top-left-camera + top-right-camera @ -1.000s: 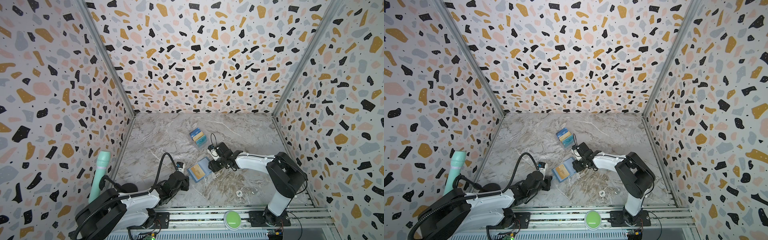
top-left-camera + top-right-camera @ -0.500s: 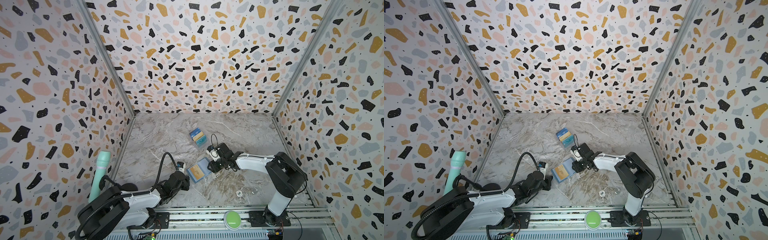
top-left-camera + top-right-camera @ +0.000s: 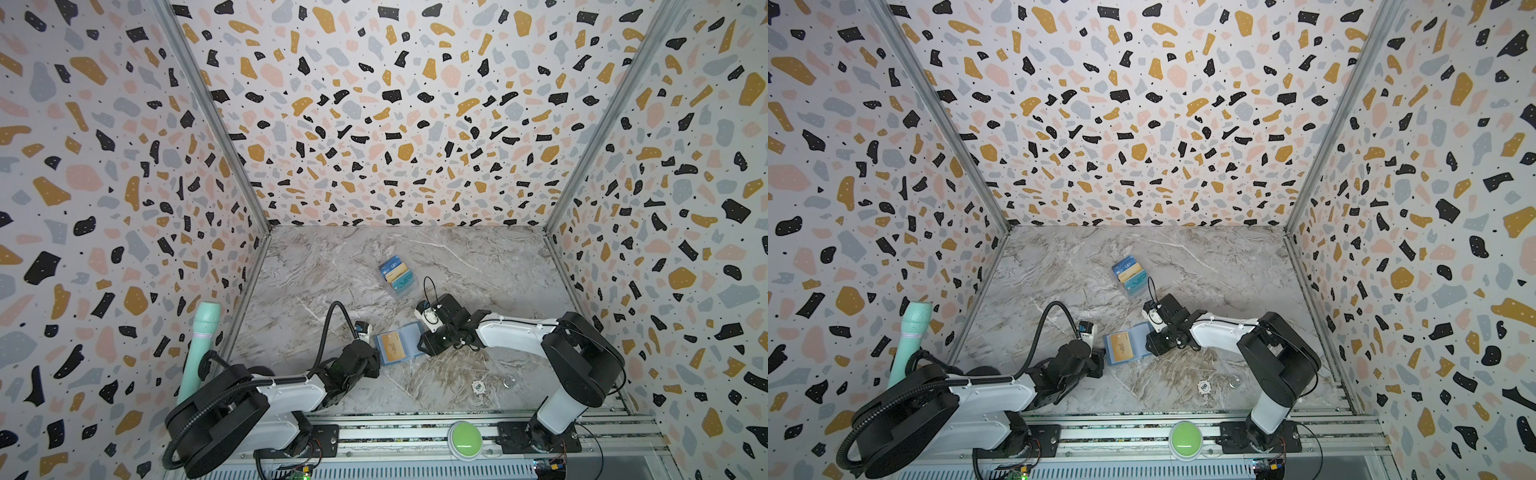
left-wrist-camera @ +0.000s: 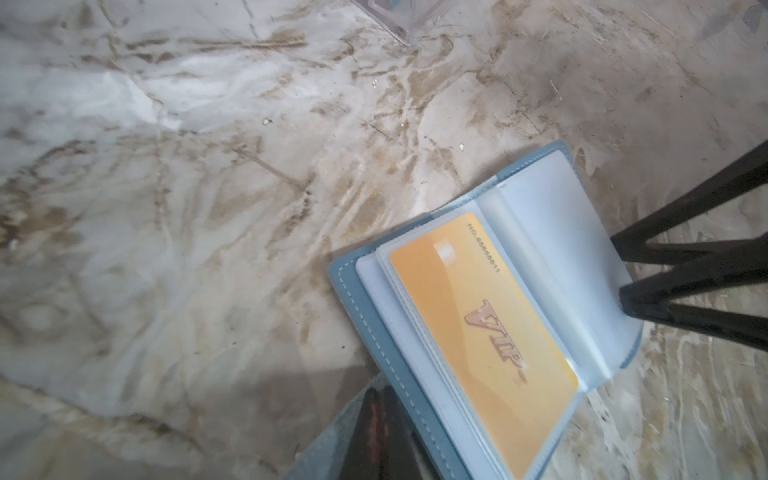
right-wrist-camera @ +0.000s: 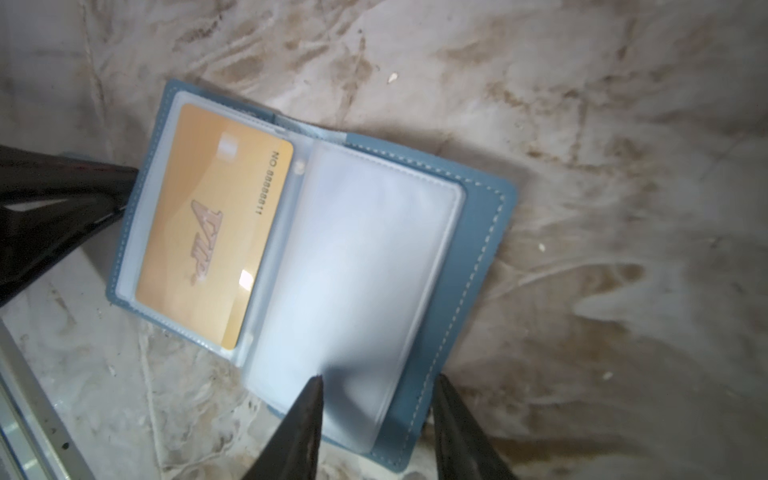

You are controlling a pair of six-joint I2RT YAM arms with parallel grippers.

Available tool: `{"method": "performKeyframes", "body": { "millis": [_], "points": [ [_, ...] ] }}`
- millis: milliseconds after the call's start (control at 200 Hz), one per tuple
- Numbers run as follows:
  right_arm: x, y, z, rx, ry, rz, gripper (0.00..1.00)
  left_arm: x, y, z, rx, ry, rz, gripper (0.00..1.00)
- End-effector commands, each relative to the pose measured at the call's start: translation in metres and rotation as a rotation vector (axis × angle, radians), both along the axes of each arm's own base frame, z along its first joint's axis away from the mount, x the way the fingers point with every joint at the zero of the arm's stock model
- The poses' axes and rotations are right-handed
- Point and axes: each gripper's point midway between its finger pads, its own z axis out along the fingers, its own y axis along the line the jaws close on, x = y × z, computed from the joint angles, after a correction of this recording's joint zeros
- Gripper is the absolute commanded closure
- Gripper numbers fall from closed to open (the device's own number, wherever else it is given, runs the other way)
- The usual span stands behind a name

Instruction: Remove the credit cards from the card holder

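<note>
On the marble table (image 3: pixel 332 266), between the two arms, the card holder (image 3: pixel 397 348) lies open and flat, with its covers down and its clear sleeves up. At its near left corner sits the left hand (image 3: pixel 374 368), fingers together against the cover's edge. Whether they pinch the cover cannot be told. From the opposite side the right hand (image 5: pixel 376 386) reaches in with its fingers apart. One fingertip (image 5: pixel 309 399) is over the empty sleeve page and the other is past the cover's outer edge. Farther back, well apart from both hands, the clear stand (image 3: pixel 402 289) holds three cards (image 3: pixel 395 272) in tiers: blue, tan and teal. One yellow card (image 4: pixel 482 340) sits in the holder's left sleeve. Its long axis runs along the spine, pointing roughly toward the back wall.
</note>
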Motion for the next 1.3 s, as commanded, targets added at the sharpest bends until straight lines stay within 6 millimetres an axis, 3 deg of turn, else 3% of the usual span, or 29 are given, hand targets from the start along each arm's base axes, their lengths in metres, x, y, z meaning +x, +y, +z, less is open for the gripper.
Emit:
{"method": "performKeyframes", "body": {
  "millis": [0, 150, 285, 465, 581, 671, 786, 956, 1296],
  "points": [
    [-0.031, -0.005, -0.007, -0.034, 0.103, 0.021, 0.57, -0.003, 0.005, -0.009, 0.081, 0.024, -0.023, 0.99],
    [-0.019, -0.029, -0.004, -0.153, 0.031, -0.075, 0.57, -0.001, 0.006, -0.009, 0.101, 0.025, -0.028, 0.98],
    [-0.007, -0.034, 0.017, -0.167, -0.042, -0.121, 0.50, 0.003, 0.006, -0.003, 0.110, 0.013, -0.034, 0.96],
    [0.002, -0.002, 0.050, -0.001, -0.080, -0.088, 0.44, 0.011, 0.004, 0.009, 0.115, 0.007, -0.042, 0.92],
    [-0.002, 0.031, 0.062, 0.157, -0.028, -0.030, 0.44, 0.011, -0.014, 0.021, 0.046, 0.013, -0.100, 0.91],
    [-0.004, 0.047, 0.063, 0.237, 0.012, -0.008, 0.44, 0.008, -0.031, 0.030, -0.030, 0.013, -0.157, 0.91],
    [-0.004, 0.061, 0.061, 0.300, 0.056, 0.003, 0.46, 0.006, -0.038, 0.036, -0.074, 0.011, -0.180, 0.92],
    [0.000, 0.070, 0.057, 0.368, 0.116, -0.005, 0.49, 0.006, -0.035, 0.032, -0.087, 0.012, -0.173, 0.96],
    [0.007, 0.071, 0.040, 0.375, 0.190, -0.030, 0.50, 0.001, -0.028, 0.014, -0.077, 0.040, -0.164, 1.00]
  ]
}}
